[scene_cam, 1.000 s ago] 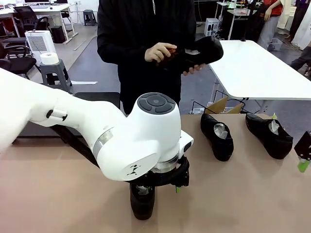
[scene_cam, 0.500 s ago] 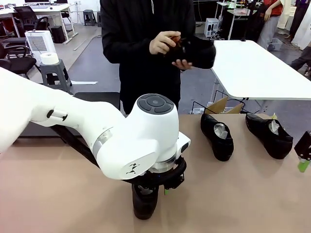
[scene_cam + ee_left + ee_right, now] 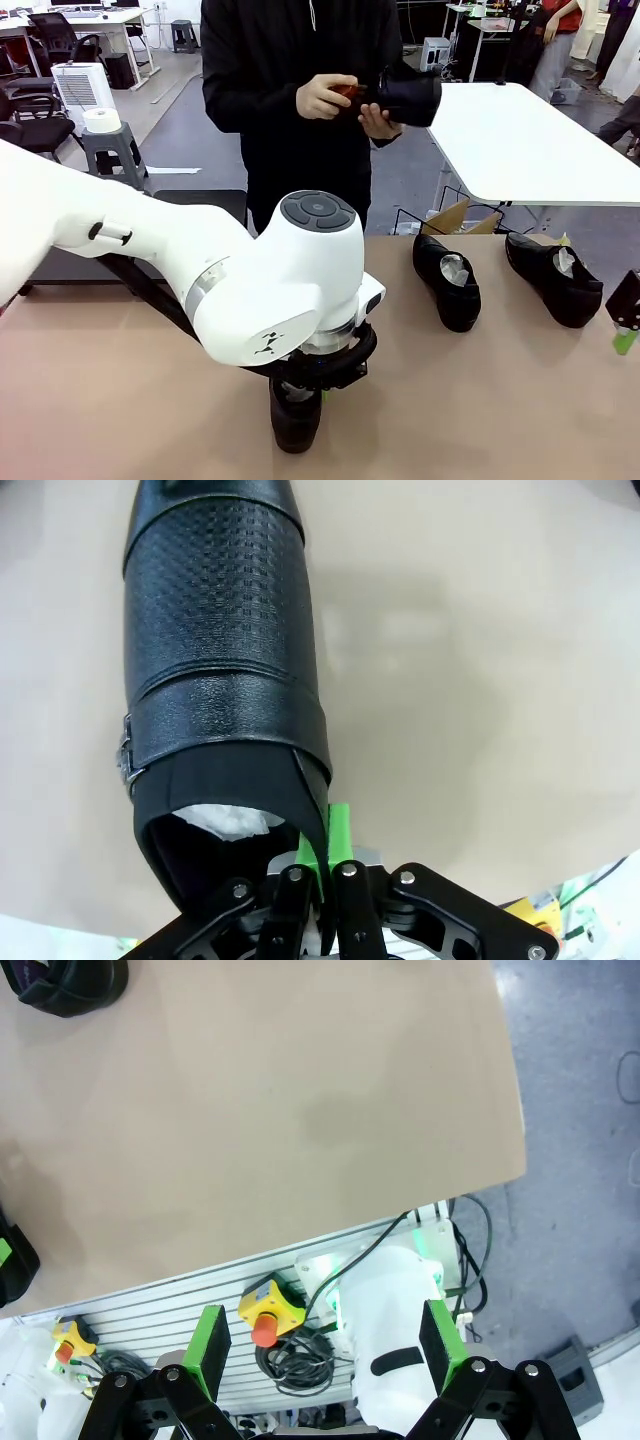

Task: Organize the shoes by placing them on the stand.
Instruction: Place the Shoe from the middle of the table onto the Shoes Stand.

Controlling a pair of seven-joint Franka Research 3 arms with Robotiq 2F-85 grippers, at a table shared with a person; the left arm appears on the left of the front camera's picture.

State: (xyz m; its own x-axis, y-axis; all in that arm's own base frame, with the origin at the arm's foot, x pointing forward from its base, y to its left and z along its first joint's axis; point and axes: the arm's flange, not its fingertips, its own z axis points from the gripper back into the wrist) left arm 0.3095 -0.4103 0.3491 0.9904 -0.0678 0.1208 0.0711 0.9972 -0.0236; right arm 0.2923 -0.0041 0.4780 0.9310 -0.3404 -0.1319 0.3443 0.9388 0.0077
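Note:
A glossy black shoe with white paper stuffing lies on the tan table, near its front edge. My left gripper is shut on the side wall of its opening, one green pad outside the leather. In the front view the left gripper sits under the big white wrist. Two more shoes lie at the right. The person holds another shoe above the table. A black flat stand shows behind the left arm. My right gripper is open and holds nothing.
The right wrist view looks down past the table's edge at a robot base, cables and a yellow stop button. A cardboard box stands behind the table. The person stands at the far side, centre.
My left gripper's jaws have closed onto the shoe's opening edge. The person has turned the held shoe in both hands and lifted it slightly. The right arm is unchanged.

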